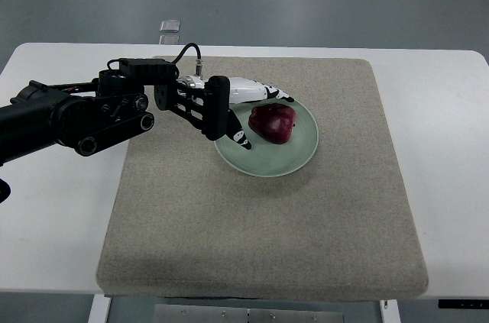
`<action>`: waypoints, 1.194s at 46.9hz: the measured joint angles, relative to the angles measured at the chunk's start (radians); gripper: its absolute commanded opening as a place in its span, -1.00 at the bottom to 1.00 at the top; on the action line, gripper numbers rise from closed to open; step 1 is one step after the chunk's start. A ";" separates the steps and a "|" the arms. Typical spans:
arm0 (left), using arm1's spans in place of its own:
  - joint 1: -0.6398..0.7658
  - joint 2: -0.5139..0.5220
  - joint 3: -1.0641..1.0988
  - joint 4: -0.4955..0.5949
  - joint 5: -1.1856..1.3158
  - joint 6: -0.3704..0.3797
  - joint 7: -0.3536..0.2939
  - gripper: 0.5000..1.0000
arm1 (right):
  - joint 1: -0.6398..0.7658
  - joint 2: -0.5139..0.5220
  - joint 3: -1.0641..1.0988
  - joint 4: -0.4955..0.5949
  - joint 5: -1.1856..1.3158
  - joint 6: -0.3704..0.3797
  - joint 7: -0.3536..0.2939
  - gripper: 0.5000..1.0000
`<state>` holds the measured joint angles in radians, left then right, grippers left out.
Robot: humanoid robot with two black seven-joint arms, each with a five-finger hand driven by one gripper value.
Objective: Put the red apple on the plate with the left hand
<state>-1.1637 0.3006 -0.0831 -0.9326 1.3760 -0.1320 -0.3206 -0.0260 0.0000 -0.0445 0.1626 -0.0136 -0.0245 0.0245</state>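
Note:
The red apple point(273, 124) lies on the pale green plate point(299, 156), which sits on a beige mat point(267, 239). My left hand point(257, 118) reaches in from the left over the plate's left side. Its white fingers point(263, 94) stretch along the apple's far side and its thumb point(240, 138) points along the left side. The fingers are spread and straight, not curled round the apple. The black forearm point(76, 117) lies over the table's left part. The right arm is out of view.
The mat lies on a white table point(447, 147). A small clear object point(170, 25) sits beyond the table's far edge. The floor behind is grey.

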 measured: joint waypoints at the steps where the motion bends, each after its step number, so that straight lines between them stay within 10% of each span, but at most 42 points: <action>1: 0.000 0.000 0.000 0.000 0.000 0.000 0.000 0.99 | -0.001 0.000 0.000 0.000 0.000 0.000 0.000 0.85; 43: -0.017 0.064 -0.061 0.293 -0.125 0.018 -0.002 0.99 | 0.000 0.000 0.000 0.000 0.000 0.000 0.000 0.86; 56: -0.003 0.043 -0.071 0.355 -0.499 0.144 0.019 0.99 | 0.000 0.000 0.000 0.000 0.000 0.000 0.000 0.86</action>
<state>-1.1668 0.3434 -0.1545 -0.5779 0.8771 0.0118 -0.3011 -0.0261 0.0000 -0.0445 0.1626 -0.0136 -0.0245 0.0245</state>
